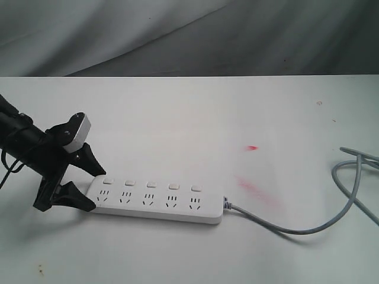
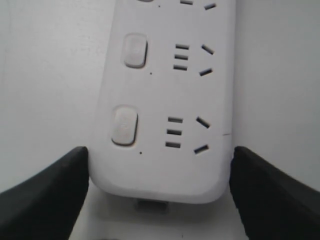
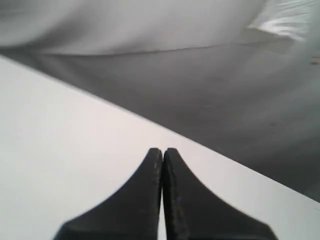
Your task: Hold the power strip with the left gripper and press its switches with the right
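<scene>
The power strip [image 1: 157, 200] lies flat on the white table, a long white bar with five sockets. Its switches [image 1: 151, 184] run in a row along the far edge. A grey cable [image 1: 296, 229] leaves its right end. My left gripper [image 1: 93, 189] straddles the strip's left end. Its black fingers [image 2: 55, 195] press against both long sides of the strip [image 2: 165, 165], so it is shut on it. Two switches [image 2: 124, 125] show just ahead of the jaws. My right gripper [image 3: 162, 151] is shut on nothing, over bare table, and is out of the exterior view.
The grey cable curves off to the right edge of the table [image 1: 195, 118]. Red smudges [image 1: 256, 190] mark the tabletop right of the strip. A grey cloth backdrop [image 1: 189, 35] hangs behind the table's far edge.
</scene>
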Controlling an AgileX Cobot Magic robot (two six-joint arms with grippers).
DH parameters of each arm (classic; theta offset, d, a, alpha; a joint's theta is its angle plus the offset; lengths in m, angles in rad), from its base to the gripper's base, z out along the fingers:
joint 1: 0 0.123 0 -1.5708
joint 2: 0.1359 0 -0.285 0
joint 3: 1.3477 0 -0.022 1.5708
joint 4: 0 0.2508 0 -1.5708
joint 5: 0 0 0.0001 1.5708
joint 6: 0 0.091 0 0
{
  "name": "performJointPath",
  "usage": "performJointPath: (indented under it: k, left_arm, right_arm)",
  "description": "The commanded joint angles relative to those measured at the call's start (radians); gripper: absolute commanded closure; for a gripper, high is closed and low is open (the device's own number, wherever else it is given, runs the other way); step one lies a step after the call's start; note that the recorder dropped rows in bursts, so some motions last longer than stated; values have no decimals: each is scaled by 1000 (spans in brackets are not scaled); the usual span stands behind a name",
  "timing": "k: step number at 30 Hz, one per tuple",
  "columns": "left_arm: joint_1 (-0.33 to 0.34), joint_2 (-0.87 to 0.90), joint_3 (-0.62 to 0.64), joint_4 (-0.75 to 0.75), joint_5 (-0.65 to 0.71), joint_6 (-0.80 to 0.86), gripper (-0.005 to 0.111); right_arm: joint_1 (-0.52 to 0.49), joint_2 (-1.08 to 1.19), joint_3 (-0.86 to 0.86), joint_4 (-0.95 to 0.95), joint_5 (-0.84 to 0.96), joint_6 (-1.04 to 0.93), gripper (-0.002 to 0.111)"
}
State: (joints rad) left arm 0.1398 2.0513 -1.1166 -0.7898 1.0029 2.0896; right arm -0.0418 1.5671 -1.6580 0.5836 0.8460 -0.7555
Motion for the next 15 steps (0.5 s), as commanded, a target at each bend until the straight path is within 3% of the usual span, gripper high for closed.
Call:
performJointPath:
  k: [1, 4, 8, 11, 15]
  left_arm:
    - [-4, 2, -6, -14, -13, 4, 107]
    - [-4, 2, -6, -14, -13, 4, 107]
    - [-4, 2, -6, -14, -13, 4, 107]
    - [-4, 2, -6, -14, -13, 4, 107]
    - [-4, 2, -6, -14, -13, 4, 107]
  right_arm:
    - [7, 150, -14, 315, 219, -422, 108]
    - [60, 252, -14, 416, 283, -564, 108]
    - [159, 360, -14, 405, 221, -621, 107]
    - [245, 435, -14, 402, 193, -685, 93]
    - [339, 528, -14, 402, 141, -685, 62]
